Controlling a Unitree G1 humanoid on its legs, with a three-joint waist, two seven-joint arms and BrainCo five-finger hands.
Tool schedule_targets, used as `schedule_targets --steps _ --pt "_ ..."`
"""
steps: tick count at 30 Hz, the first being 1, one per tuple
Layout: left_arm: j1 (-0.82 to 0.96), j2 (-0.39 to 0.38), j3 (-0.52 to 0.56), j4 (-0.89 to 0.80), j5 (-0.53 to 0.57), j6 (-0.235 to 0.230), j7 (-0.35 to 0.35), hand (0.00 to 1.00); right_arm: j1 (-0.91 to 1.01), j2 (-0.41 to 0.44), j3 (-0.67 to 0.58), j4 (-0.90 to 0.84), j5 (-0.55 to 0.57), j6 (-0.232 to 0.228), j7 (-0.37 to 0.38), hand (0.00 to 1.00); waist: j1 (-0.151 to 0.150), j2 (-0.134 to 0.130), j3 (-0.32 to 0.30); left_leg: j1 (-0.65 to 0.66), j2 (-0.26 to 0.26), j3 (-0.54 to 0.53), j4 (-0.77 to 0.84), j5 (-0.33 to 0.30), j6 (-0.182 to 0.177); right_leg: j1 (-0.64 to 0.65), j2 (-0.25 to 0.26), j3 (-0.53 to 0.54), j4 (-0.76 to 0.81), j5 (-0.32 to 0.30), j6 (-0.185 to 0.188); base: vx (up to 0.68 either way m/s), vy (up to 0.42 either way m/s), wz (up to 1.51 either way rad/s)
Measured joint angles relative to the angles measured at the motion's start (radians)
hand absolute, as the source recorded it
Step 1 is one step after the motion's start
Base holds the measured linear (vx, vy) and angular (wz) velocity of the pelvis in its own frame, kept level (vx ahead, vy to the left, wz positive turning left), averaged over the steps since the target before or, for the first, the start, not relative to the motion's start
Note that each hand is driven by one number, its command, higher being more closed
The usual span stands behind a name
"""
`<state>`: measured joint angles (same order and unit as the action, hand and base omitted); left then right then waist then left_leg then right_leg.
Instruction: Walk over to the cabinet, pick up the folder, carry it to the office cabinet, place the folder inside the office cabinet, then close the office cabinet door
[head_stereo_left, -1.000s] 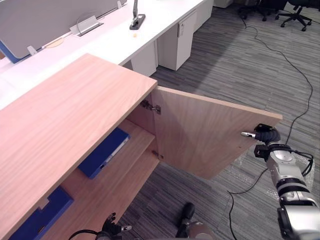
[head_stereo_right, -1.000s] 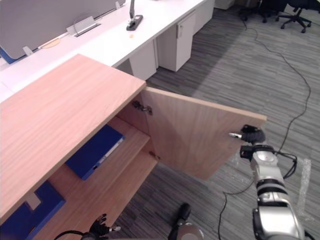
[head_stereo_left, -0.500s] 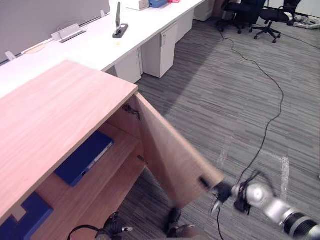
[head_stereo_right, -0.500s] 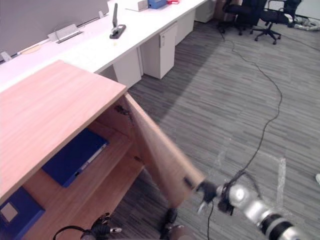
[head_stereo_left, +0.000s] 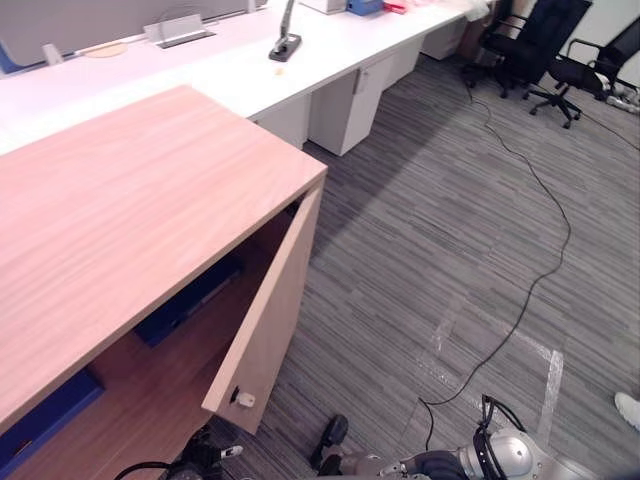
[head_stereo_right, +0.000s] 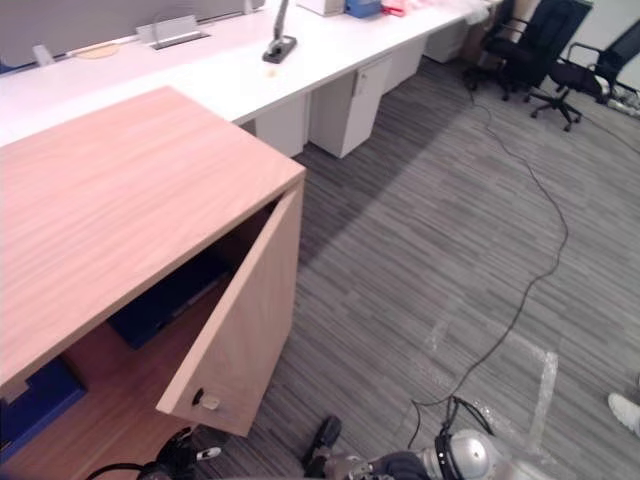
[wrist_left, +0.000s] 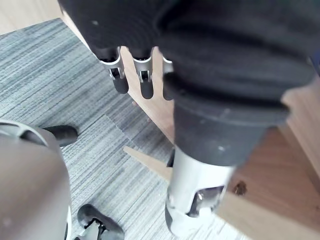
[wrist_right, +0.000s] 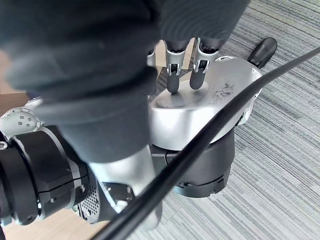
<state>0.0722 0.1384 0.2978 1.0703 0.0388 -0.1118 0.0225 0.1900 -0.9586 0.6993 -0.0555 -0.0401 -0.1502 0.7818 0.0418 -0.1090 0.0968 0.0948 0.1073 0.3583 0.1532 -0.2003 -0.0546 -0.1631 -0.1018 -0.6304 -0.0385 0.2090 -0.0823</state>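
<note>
I am holding my left hand (wrist_left: 145, 75), fingers straight and empty, just beside the free edge of the ajar light wooden cabinet door (head_stereo_left: 272, 310), nearer than my equally slack right hand (wrist_right: 171, 75).

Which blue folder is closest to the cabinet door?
The blue folder just behind the door; the other folder sits farther left, lower down.

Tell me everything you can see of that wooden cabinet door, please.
The cabinet door is a flat panel of light wood-look board, matching the cabinet. It hangs upright from the cabinet's far front corner and stands ajar, its free edge nearest the camera. A small pale knob sits near its upper free corner on the outer face. Behind it a blue folder lies on the shelf.
</note>
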Motion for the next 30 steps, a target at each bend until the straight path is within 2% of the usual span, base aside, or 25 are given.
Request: schedule_targets --steps 2,4,6,7,8,9,11,12,13,14,15,16,17,19,21,25,27,30 --pt "0.012 0.000 0.027 -0.001 -0.019 0.004 0.009 0.00 -0.007 0.014 0.000 0.022 -0.014 -0.007 0.000 0.00 0.007 0.001 0.001 -0.020 -0.003 -0.029 0.009 -0.003 0.004 -0.001 -0.011 -0.023 0.000 0.001 0.002 -0.02 0.026 0.36" --pt "0.028 -0.001 0.058 -0.002 -0.041 0.008 0.020 0.00 -0.043 0.076 0.006 0.091 -0.062 -0.022 -0.008 0.00 0.014 0.001 0.005 -0.026 -0.004 -0.054 0.007 -0.001 0.005 0.006 -0.019 -0.048 0.002 -0.002 0.005 0.00 0.007 0.45" --pt "0.039 -0.014 0.072 -0.004 -0.061 0.010 0.030 0.00 -0.102 0.231 -0.013 0.294 -0.127 -0.036 -0.057 0.00 0.021 0.006 0.009 -0.048 -0.008 -0.119 0.006 0.010 0.009 0.014 -0.045 -0.106 0.025 -0.017 0.020 0.00 0.017 0.75" --pt "0.039 -0.019 0.067 -0.011 -0.064 0.011 0.033 0.00 -0.118 0.275 -0.026 0.360 -0.145 -0.038 -0.077 0.00 0.021 0.008 0.010 -0.060 -0.012 -0.146 0.004 0.017 0.011 0.014 -0.057 -0.122 0.033 -0.021 0.025 0.00 0.031 1.16" --pt "0.039 -0.034 0.037 -0.030 -0.075 0.010 0.040 0.00 -0.151 0.370 -0.080 0.520 -0.162 -0.035 -0.109 0.00 0.026 0.020 0.018 -0.075 -0.016 -0.202 -0.010 0.037 0.016 0.015 -0.076 -0.124 0.063 -0.024 0.029 0.05 0.116 1.63" --pt "0.041 -0.035 -0.011 -0.043 -0.077 0.008 0.048 0.00 -0.209 0.481 -0.183 0.739 -0.172 -0.029 -0.158 0.00 0.027 0.040 0.030 -0.088 -0.024 -0.286 -0.027 0.063 0.022 0.015 -0.100 -0.015 0.115 -0.032 0.040 0.07 0.148 1.72" --pt "0.041 -0.032 -0.053 -0.047 -0.076 0.003 0.051 0.00 -0.271 0.589 -0.315 0.975 -0.182 0.005 -0.247 0.00 0.030 0.052 0.037 -0.095 -0.032 -0.358 -0.027 0.078 0.023 0.015 -0.113 0.127 0.165 -0.063 0.047 0.08 0.153 1.52" --pt "0.041 -0.026 -0.087 -0.047 -0.073 -0.002 0.058 0.00 -0.319 0.684 -0.510 1.158 -0.178 0.035 -0.342 0.00 0.036 0.060 0.042 -0.106 -0.042 -0.443 -0.025 0.089 0.022 0.014 -0.117 0.296 0.224 -0.117 0.058 0.07 0.076 1.79" --pt "0.040 -0.023 -0.098 -0.042 -0.071 -0.005 0.062 0.00 -0.328 0.730 -0.635 1.221 -0.170 0.049 -0.414 0.00 0.034 0.067 0.044 -0.114 -0.050 -0.513 -0.022 0.097 0.020 0.012 -0.112 0.419 0.254 -0.178 0.082 0.06 -0.038 2.53" --pt "0.034 -0.016 -0.100 -0.037 -0.070 -0.003 0.071 0.00 -0.319 0.779 -0.743 1.245 -0.132 0.055 -0.506 0.00 0.021 0.063 0.045 -0.140 -0.065 -0.619 -0.018 0.109 0.006 0.036 -0.084 0.572 0.264 -0.279 0.109 0.03 -0.131 2.27" --pt "0.029 -0.014 -0.099 -0.035 -0.070 -0.003 0.074 0.00 -0.312 0.794 -0.769 1.250 -0.113 0.057 -0.543 0.00 0.015 0.058 0.047 -0.152 -0.080 -0.665 -0.017 0.116 0.000 0.054 -0.077 0.615 0.254 -0.315 0.116 0.02 -0.210 2.55" --pt "0.025 -0.016 -0.099 -0.033 -0.066 -0.003 0.087 0.00 -0.307 0.810 -0.795 1.265 -0.064 0.065 -0.606 0.00 0.012 0.055 0.048 -0.175 -0.113 -0.753 -0.011 0.128 -0.016 0.101 -0.078 0.661 0.239 -0.367 0.168 0.02 -0.234 2.18" --pt "0.018 -0.032 -0.100 -0.019 -0.042 -0.001 0.099 0.00 -0.305 0.815 -0.813 1.272 -0.019 0.075 -0.649 0.00 0.011 0.086 0.052 -0.185 -0.109 -0.811 -0.014 0.145 -0.023 0.108 -0.068 0.624 0.274 -0.378 0.164 0.03 -0.223 1.96" --pt "0.025 -0.040 -0.117 -0.019 -0.001 0.002 0.105 0.00 -0.289 0.822 -0.841 1.273 0.006 0.082 -0.676 0.00 0.006 0.103 0.047 -0.184 -0.097 -0.848 -0.054 0.181 -0.036 0.123 -0.057 0.613 0.305 -0.402 0.160 0.03 -0.192 1.48" --pt "0.024 -0.036 -0.139 -0.020 0.066 -0.002 0.101 0.00 -0.277 0.840 -0.874 1.274 0.017 0.090 -0.700 0.00 0.003 0.110 0.044 -0.196 -0.076 -0.879 -0.107 0.238 -0.062 0.153 -0.042 0.523 0.299 -0.426 0.166 -0.01 -0.196 1.46" --pt "0.010 -0.027 -0.165 -0.020 0.082 -0.007 0.100 0.00 -0.261 0.856 -0.868 1.276 0.015 0.090 -0.708 0.00 0.002 0.117 0.039 -0.222 -0.048 -0.915 -0.163 0.301 -0.082 0.189 -0.010 0.398 0.269 -0.426 0.164 -0.08 -0.138 1.03" --pt "0.016 -0.019 -0.168 -0.020 0.073 -0.014 0.101 0.00 -0.243 0.884 -0.835 1.276 0.015 0.089 -0.714 0.00 0.013 0.104 0.030 -0.214 -0.040 -0.964 -0.200 0.334 -0.091 0.221 0.002 0.346 0.242 -0.425 0.163 -0.13 -0.068 0.83" --pt "0.018 -0.017 -0.183 -0.029 0.060 -0.014 0.100 0.00 -0.240 0.908 -0.785 1.264 0.004 0.085 -0.722 0.00 0.033 0.102 0.029 -0.222 -0.039 -0.971 -0.214 0.370 -0.087 0.242 0.015 0.320 0.232 -0.430 0.159 -0.09 -0.031 0.53"
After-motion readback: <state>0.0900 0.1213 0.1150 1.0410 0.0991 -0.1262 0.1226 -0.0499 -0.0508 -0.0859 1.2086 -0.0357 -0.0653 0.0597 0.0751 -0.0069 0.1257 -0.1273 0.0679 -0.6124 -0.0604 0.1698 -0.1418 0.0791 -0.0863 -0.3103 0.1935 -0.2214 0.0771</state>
